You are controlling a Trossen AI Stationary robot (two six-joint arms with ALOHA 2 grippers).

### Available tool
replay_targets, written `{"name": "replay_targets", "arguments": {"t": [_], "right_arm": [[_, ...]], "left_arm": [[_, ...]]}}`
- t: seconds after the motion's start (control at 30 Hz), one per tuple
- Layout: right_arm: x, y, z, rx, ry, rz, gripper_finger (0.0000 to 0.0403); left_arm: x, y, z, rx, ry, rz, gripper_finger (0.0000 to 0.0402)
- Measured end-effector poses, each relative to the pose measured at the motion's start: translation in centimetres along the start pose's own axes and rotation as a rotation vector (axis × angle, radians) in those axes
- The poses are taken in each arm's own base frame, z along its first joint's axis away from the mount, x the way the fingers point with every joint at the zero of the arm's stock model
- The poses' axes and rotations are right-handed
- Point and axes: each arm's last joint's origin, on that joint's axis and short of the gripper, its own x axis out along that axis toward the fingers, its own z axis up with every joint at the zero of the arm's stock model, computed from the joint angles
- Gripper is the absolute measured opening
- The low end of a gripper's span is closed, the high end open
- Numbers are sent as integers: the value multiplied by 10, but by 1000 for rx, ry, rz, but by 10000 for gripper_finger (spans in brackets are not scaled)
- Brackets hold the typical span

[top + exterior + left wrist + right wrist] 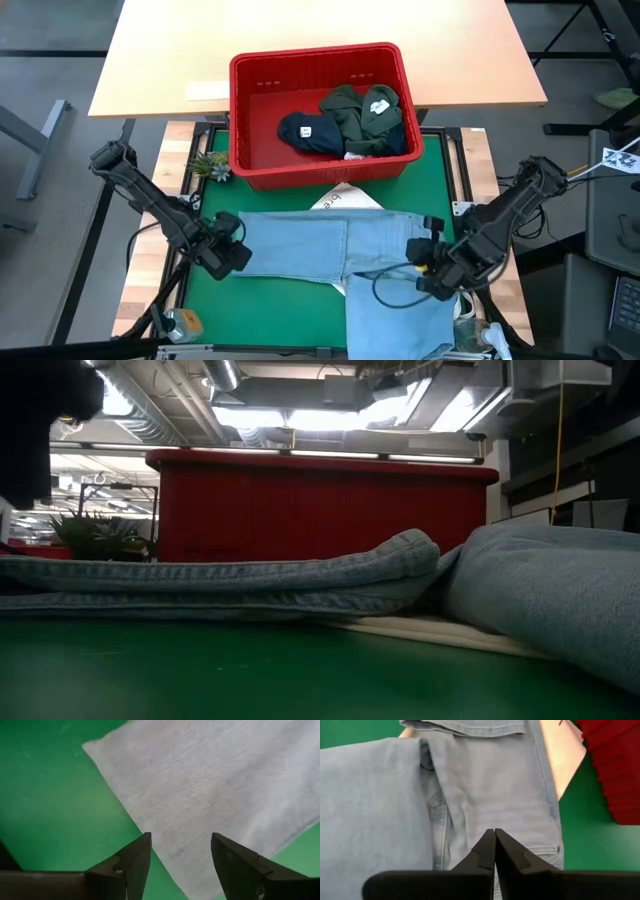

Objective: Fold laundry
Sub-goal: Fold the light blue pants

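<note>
Light blue denim jeans (330, 245) lie flat on the green mat (270, 300), one leg running toward the table's left and the other (400, 320) toward the near edge. My left gripper (240, 257) stands open over the left leg's end (200, 795), its fingers on either side of the cloth's edge with nothing between them. My right gripper (420, 268) is shut over the jeans' waist area (490, 785), holding nothing. Navy (310, 132) and olive (355, 115) garments lie in the red basket (250, 110). In the low view the denim (300, 575) lies in low folds.
A white printed cloth (345, 198) sticks out from under the jeans' far side. The red basket stands at the mat's far edge, with a small plant (210, 165) at its left. A light wooden table (300, 35) lies beyond. A small round object (185, 322) sits near left.
</note>
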Motion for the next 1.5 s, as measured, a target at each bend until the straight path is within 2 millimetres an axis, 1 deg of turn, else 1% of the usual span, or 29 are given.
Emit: {"name": "replay_targets", "arguments": {"t": [0.2, 0.33, 0.5, 0.77, 0.9, 0.97, 1.03, 1.23, 1.27, 1.4, 1.5], "right_arm": [[-4, 5, -6, 2, -17, 9, 5], [-4, 5, -5, 21, -19, 9, 5], [-3, 5, -5, 24, -20, 8, 5], [-3, 6, -5, 27, -23, 12, 5], [-3, 6, -5, 26, -23, 12, 5], [-3, 6, -5, 26, -22, 12, 5], [-3, 6, -4, 27, -24, 14, 5], [-4, 8, -3, 42, -42, 36, 5], [-4, 9, -2, 45, -46, 42, 5], [-3, 9, -2, 46, -49, 45, 5], [-3, 9, -2, 46, -49, 45, 5]], "left_arm": [[26, 9, -4, -86, 18, -10, 195], [40, 16, -9, -95, 33, -5, 193], [51, 27, -12, -165, 38, 38, 194], [70, 31, -19, -215, 54, -64, 194], [74, 34, -20, -239, 53, -74, 193], [73, 34, -20, -244, 53, -73, 179], [72, 33, -20, -243, 57, -73, 151], [64, 26, -17, -265, 73, -129, 19], [63, 26, -17, -268, 74, -131, 12], [59, 28, -15, -293, 78, -142, 9], [55, 32, -13, -334, 88, -124, 5]]}}
